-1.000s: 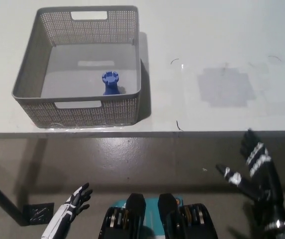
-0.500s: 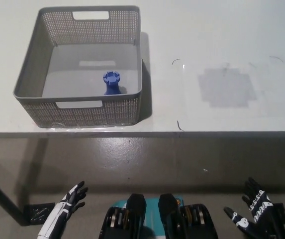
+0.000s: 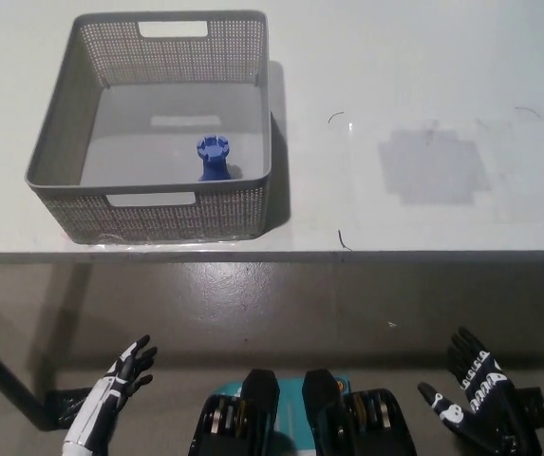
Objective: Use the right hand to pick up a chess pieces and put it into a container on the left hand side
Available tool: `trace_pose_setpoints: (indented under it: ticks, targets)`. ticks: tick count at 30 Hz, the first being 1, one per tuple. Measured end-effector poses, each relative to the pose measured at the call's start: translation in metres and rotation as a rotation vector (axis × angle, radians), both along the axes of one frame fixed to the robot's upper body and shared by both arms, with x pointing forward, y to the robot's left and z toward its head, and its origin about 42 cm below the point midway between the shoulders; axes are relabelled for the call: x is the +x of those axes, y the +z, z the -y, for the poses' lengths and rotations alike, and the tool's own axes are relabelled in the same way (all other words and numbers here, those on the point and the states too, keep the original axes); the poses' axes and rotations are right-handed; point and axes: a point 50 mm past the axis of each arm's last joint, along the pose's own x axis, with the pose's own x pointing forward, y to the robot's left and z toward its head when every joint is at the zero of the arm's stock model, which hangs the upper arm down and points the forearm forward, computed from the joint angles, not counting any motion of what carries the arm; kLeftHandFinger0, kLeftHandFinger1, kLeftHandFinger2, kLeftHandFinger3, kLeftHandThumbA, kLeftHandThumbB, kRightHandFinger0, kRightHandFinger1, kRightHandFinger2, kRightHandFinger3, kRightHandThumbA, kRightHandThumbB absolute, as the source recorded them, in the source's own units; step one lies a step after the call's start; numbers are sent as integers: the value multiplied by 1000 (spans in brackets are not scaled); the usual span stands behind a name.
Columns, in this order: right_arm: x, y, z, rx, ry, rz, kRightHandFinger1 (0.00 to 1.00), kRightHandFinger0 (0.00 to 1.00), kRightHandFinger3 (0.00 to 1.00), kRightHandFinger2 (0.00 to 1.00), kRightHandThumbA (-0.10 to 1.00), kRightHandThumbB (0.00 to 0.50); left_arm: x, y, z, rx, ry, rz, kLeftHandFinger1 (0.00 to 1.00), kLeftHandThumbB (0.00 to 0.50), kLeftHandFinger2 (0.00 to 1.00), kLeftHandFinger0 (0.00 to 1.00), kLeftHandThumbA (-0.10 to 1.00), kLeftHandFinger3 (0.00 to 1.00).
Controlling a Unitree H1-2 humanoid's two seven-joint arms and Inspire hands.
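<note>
Your left hand [image 3: 110,399] sits at the lower left, below the table edge and over the floor, with its fingers spread apart and nothing in its grasp. Up from it, on the left part of the white table [image 3: 414,76], you have the grey perforated basket [image 3: 53,133], a square bin with cut-out handles in its near and far walls. Inside it, the blue rook chess piece [image 3: 213,158] stands upright on the basket floor, close to the near wall and toward the basket's right side, touching neither wall as far as you can see. Moving right across the tabletop, you see a faint greyish patch [image 3: 433,166] on the surface, well apart from the basket, with a few thin dark marks around it. Below the table's front edge the floor [image 3: 281,304] shows, grey-green and bare. At the lower right, your right hand [image 3: 476,404] hangs low beneath the table level, its fingers fanned open and holding nothing, well apart from the basket and the rook.
</note>
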Motion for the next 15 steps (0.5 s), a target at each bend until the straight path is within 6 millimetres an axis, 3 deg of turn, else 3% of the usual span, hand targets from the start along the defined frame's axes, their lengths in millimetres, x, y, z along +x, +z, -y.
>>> trace_pose_setpoints:
  ticks: [7,15]
  targets:
    - [6,3,-3,-18,15,13,1000,1000,1000,1000,1000,152,2,1,0,2,5,5,1000,267,1000,1000,1000,1000]
    - [12,4,-3,-34,24,13,1000,1000,1000,1000,987,141,6,2,-1,3,10,8,1000,263,1000,1000,1000,1000]
